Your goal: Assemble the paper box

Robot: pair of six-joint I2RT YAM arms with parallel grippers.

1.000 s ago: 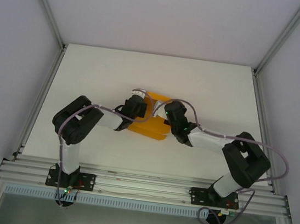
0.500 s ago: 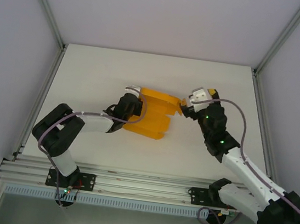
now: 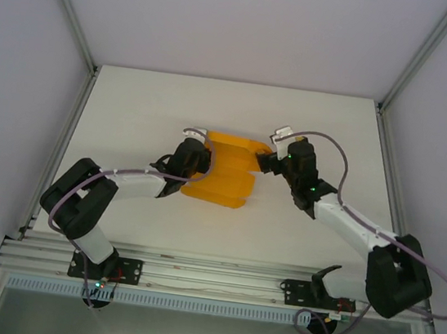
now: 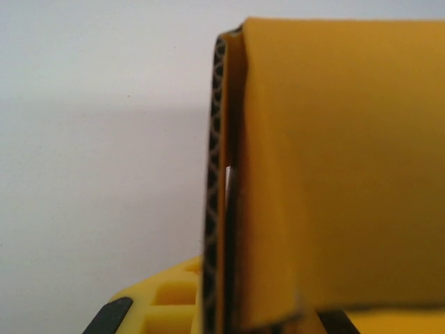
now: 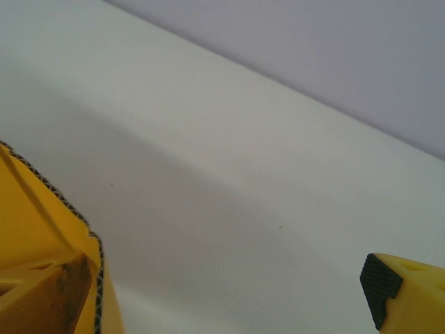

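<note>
The paper box [image 3: 227,170] is orange-yellow card, partly folded, lying mid-table between both arms. My left gripper [image 3: 196,152] is at its left wall. In the left wrist view a raised, doubled flap of the paper box [image 4: 327,174] stands between the yellow fingers [image 4: 163,296], and the gripper [image 4: 229,313] is shut on it. My right gripper [image 3: 268,158] sits at the box's upper right corner. In the right wrist view it [image 5: 222,292] is open; a corrugated corner of the paper box [image 5: 28,223] lies by its left finger, while the right fingertip [image 5: 382,282] hangs over bare table.
The white table [image 3: 133,106] is walled by pale panels on three sides. An aluminium rail [image 3: 209,276] runs along the near edge with both arm bases. Purple cables loop over each arm.
The right arm swung out from over the box to the box's upper right corner. The left arm stretched out, still at the left wall; the box opened wider.
</note>
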